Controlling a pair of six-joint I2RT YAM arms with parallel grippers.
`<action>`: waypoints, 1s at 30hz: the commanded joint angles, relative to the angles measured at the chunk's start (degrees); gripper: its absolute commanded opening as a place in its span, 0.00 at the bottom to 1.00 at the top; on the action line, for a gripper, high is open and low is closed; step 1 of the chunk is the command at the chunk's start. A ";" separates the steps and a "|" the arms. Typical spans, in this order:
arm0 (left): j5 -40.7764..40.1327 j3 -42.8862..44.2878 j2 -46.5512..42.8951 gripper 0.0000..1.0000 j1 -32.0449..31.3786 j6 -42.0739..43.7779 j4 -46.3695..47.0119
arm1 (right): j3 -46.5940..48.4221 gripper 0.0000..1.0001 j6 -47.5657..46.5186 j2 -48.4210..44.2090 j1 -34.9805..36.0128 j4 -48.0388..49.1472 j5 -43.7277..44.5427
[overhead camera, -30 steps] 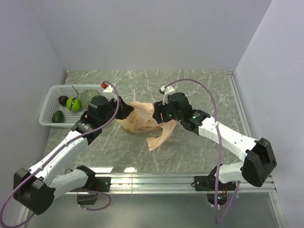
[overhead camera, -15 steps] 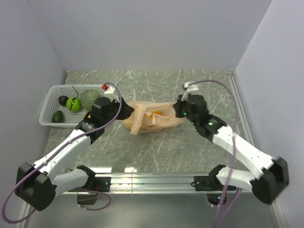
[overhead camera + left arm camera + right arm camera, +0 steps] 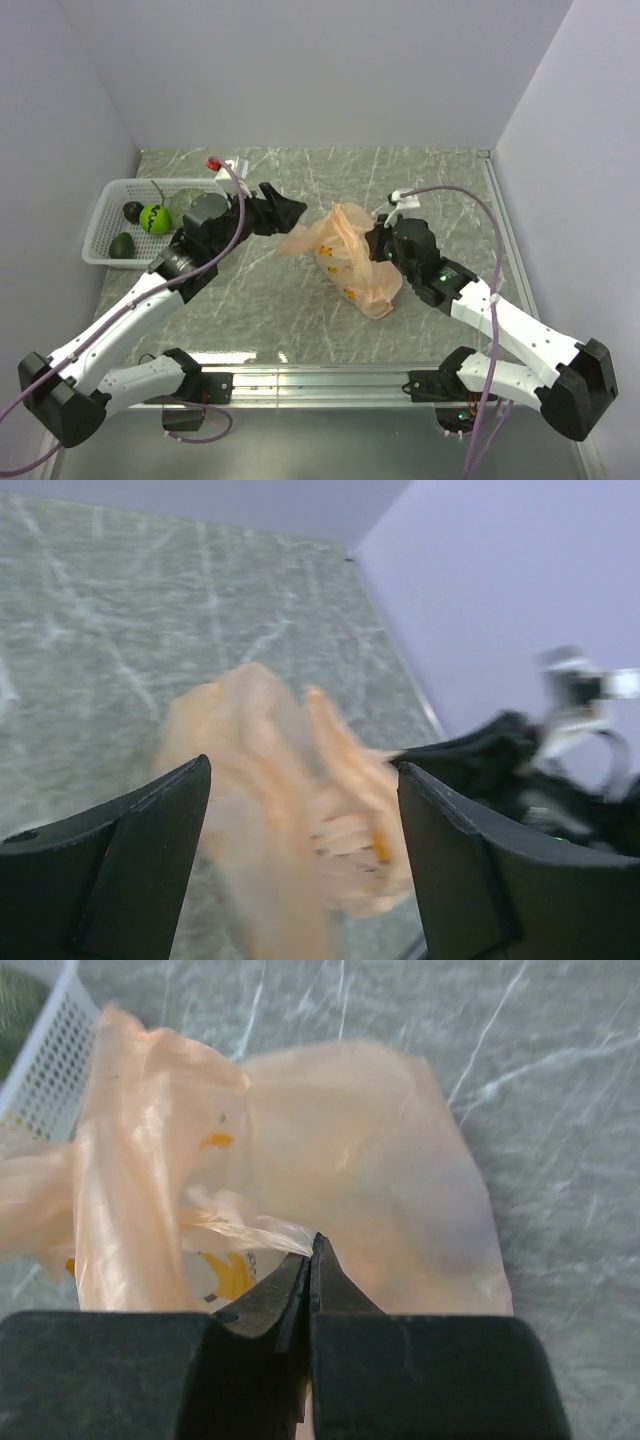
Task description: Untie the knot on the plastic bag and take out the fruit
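The pale-orange plastic bag is bunched up in the middle of the table, with its upper part lifted. My right gripper is shut on a thin strip of the bag's film; the jaw tips are pressed together on it. Yellow patches are printed on the film. My left gripper stands open just left of the bag, clear of it. In the left wrist view the blurred bag lies beyond the spread fingers. I cannot make out the knot.
A white basket stands at the left, holding a bright green round fruit, a grey-green melon and dark pieces. Its corner shows in the right wrist view. Walls enclose the back and sides.
My left gripper has opened, let go of the bag and drawn back. My right gripper has shut on the film; the bag has shifted right and now stands bunched up.
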 commanded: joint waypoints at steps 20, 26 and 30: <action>-8.00 1.46 -0.48 0.30 -25.08 -4.00 0.83 | -3.51 0.00 -1.29 -7.35 4.72 6.51 8.65; -19.22 1.28 3.82 0.39 -25.35 -8.91 -6.38 | -4.21 0.00 -1.30 -8.40 4.81 7.39 7.52; -22.95 0.04 7.15 0.47 -22.64 -14.71 -3.65 | -4.65 0.00 -0.59 -8.31 4.81 7.39 6.63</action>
